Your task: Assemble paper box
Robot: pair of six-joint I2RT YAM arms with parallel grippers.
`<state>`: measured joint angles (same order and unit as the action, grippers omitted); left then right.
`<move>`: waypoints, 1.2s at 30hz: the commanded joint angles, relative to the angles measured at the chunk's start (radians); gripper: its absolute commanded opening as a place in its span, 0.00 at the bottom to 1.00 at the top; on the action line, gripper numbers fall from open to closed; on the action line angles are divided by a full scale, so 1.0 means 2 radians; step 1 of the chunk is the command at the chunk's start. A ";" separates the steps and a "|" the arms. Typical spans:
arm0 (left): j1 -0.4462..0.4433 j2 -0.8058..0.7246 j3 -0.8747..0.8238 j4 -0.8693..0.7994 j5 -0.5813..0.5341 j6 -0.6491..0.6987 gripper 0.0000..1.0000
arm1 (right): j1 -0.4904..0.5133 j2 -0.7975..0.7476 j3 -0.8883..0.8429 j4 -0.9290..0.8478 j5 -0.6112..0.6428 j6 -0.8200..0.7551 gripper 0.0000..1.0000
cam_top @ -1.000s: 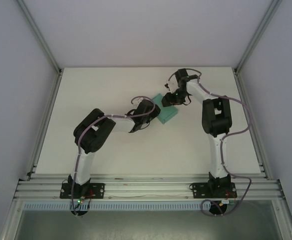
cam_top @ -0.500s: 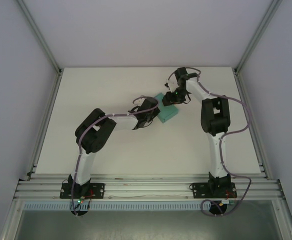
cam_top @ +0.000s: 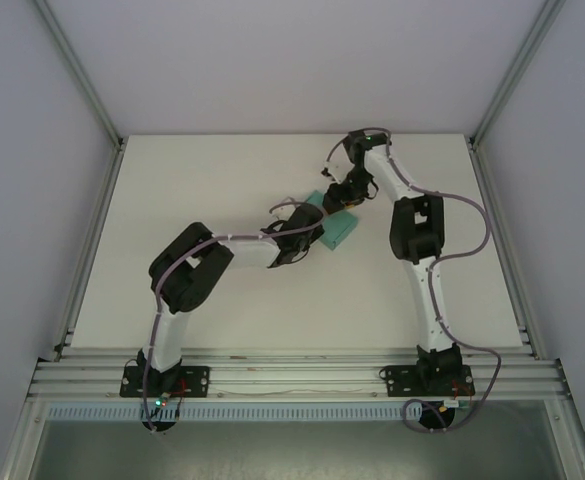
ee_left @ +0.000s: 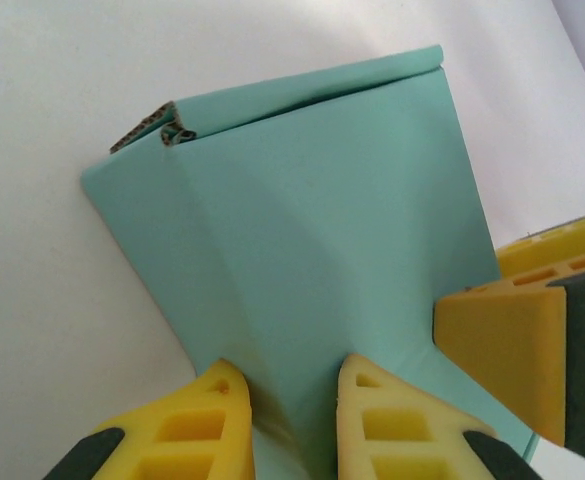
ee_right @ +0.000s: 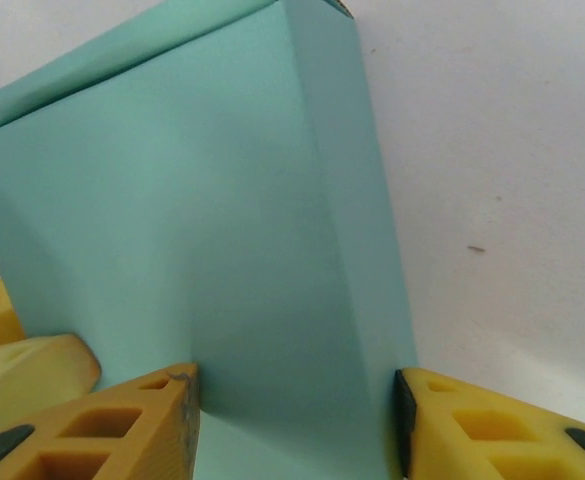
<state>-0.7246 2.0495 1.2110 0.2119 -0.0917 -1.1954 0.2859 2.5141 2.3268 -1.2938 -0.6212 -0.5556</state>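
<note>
We are counting one box (cam_top: 340,230) and one table (cam_top: 192,180). We are also counting two arms, left arm (cam_top: 187,270) and right arm (cam_top: 417,225), and two grippers, left gripper (ee_left: 294,385) and right gripper (ee_right: 294,400).

Soft, even light is falling from above in the top view, leaving the worktop (cam_top: 222,170) glowing a bright off-white. Only faint, diffuse shadows are lying under the arms (cam_top: 417,230), and the side walls (cam_top: 32,200) are reading duller and greyish. Detail there is looking small and slightly grainy. In the wrist views the paper box (ee_left: 322,230) is showing gentle shading across its creases without glare, while the yellow fingers (ee_left: 392,420) at the bottom edge are sitting close and slightly out of focus.
</note>
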 commanded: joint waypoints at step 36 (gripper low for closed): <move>-0.088 -0.096 -0.063 0.004 0.002 0.004 0.38 | 0.081 -0.015 0.033 -0.029 0.058 -0.108 0.63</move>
<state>-0.8986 1.9194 1.0725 0.2272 -0.0620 -1.1805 0.4377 2.5217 2.3798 -1.3567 -0.5385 -0.6609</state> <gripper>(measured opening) 0.377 0.626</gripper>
